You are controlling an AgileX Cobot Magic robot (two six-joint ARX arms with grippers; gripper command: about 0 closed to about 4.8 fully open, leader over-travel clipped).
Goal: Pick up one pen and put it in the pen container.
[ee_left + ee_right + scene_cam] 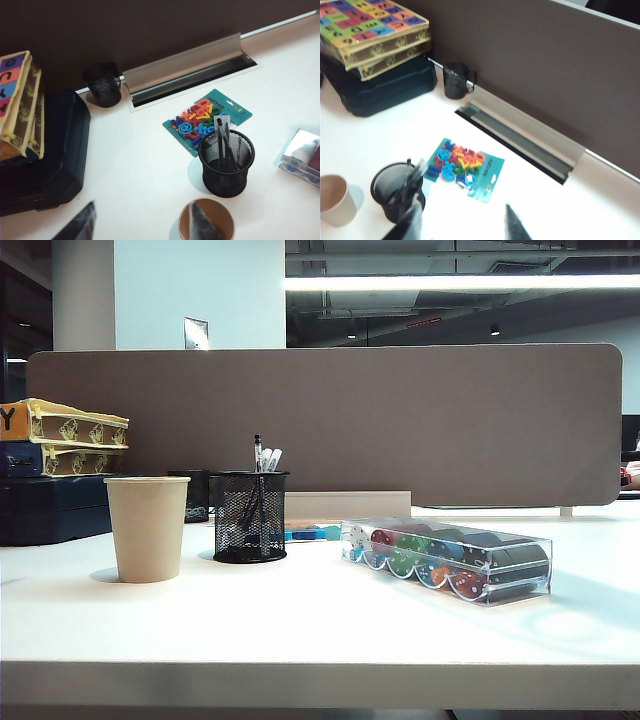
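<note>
The pen [257, 455] stands inside the pen container [250, 517], its black barrel leaning against the mesh and its tip rising above the rim beside two other pens with whitish tops [269, 459]. The container sits upright on the white table [320, 625], just beside a beige paper cup [147, 528], which stands nearer the table's front edge and to the left in the exterior view. Behind the container lies a flat blue card of coloured plastic letters [207, 120], partly tucked behind the mesh as the left wrist view shows it. To the right rests a clear plastic box of coloured chips [447, 559], apart from the container. Further back, a small dark mug [102, 84] stands by a metal cable slot [187, 70] at the foot of the brown partition [330, 420], and a stack of patterned boxes [375, 32] sits on a dark case [382, 85] at the far left. The left gripper [142, 225] hangs above the paper cup and the table, its fingers spread wide and empty. The right gripper [462, 225] hangs above the container and the letter card, its fingers apart with nothing between them. Neither gripper shows in the exterior view.
</note>
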